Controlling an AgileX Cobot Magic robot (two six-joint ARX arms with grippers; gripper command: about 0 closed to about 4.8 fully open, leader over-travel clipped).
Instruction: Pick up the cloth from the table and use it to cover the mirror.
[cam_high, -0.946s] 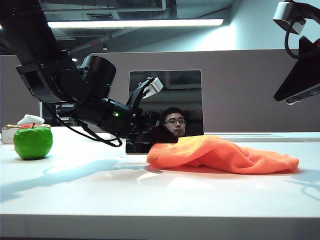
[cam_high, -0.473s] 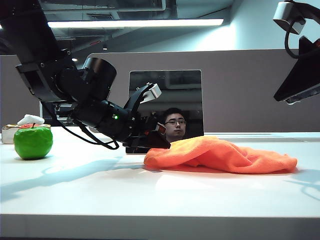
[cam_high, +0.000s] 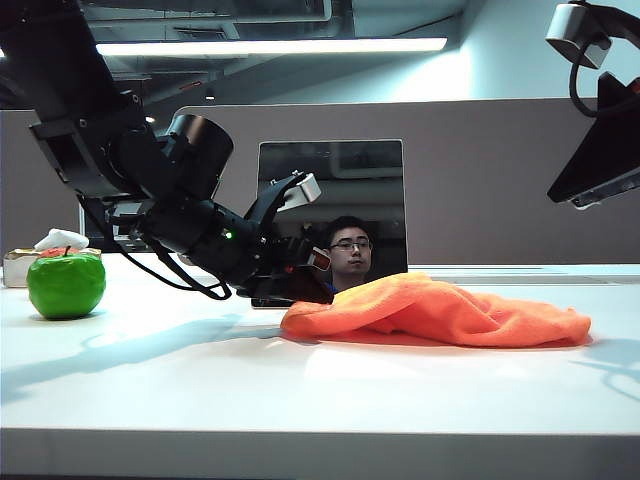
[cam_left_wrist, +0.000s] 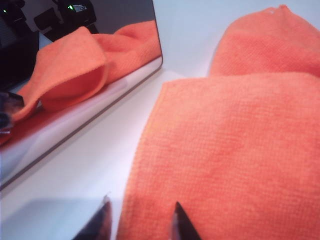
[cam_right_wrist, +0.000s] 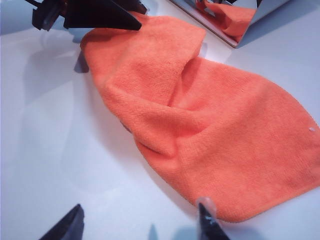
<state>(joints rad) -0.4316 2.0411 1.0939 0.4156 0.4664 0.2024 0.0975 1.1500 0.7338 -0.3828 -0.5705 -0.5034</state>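
Observation:
The orange cloth (cam_high: 450, 310) lies crumpled on the white table (cam_high: 300, 400), right of and in front of the upright mirror (cam_high: 370, 200). My left gripper (cam_high: 300, 288) reaches low in front of the mirror's foot to the cloth's left end. In the left wrist view the cloth (cam_left_wrist: 240, 140) has its edge between the narrowed jaws of the left gripper (cam_left_wrist: 141, 217), with the mirror (cam_left_wrist: 75, 65) close beside. My right gripper (cam_right_wrist: 140, 220) hangs open high over the cloth's (cam_right_wrist: 200, 130) right end, and nothing is between its fingers. It shows up high at the right (cam_high: 590, 180).
A green apple (cam_high: 66, 284) stands at the far left of the table, with a small box (cam_high: 18, 266) behind it. A grey partition (cam_high: 500, 180) runs behind the mirror. The table's front edge (cam_high: 320, 440) lies nearest the camera.
The left gripper's jaws closed in on the cloth's edge. The cloth's left end slid left and flattened a little. The right arm stayed still.

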